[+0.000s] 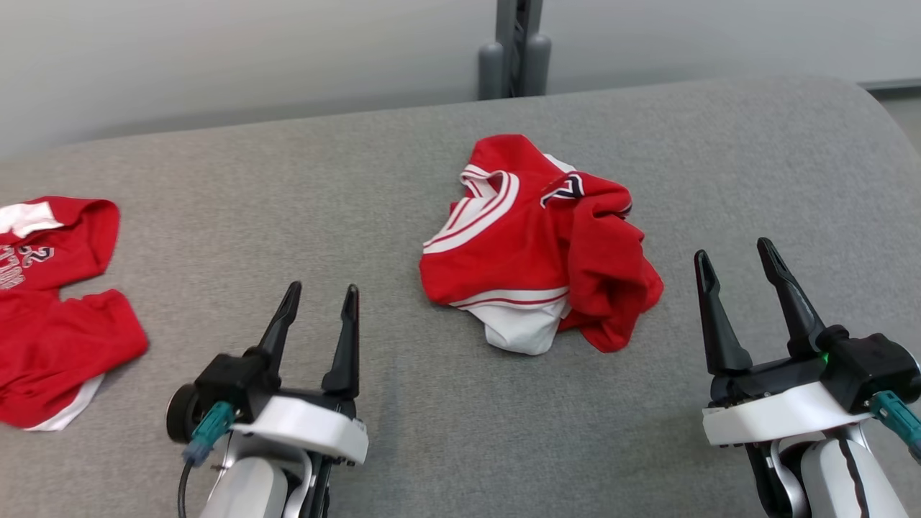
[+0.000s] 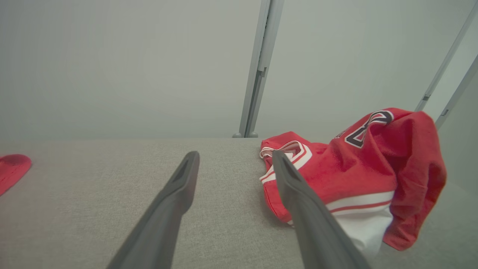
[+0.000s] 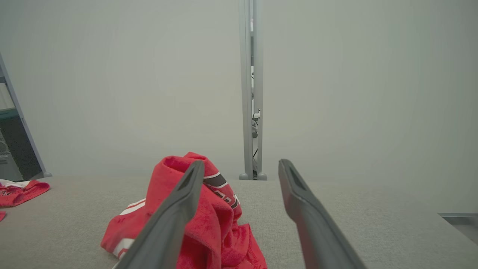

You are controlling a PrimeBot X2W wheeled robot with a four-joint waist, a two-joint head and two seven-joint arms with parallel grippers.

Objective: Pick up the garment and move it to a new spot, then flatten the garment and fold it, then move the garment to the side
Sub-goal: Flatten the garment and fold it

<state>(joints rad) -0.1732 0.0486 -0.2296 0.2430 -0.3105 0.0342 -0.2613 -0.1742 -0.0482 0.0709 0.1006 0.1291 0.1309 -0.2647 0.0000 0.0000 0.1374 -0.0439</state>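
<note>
Centre of grey fabric tabletop (image 1: 288,201), crumpled red-and-white cloth jersey (image 1: 532,237), dark print maybe a number; left gripper (image 1: 322,289), right gripper (image 1: 732,250) near front edge, both spread, empty.

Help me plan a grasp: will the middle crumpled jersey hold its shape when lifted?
Probably not: the jersey lies in soft slumped folds, so it should droop and unfurl. Thin cloth, likely light. Pushed, it may bunch on the grey fabric surface.

Readable only partly: white-outlined digit 2 (image 1: 42,255) on the red shirt (image 1: 65,331) at left, dark-edged numeral (image 1: 565,188) creased on the crumpled garment (image 1: 518,252).
</note>
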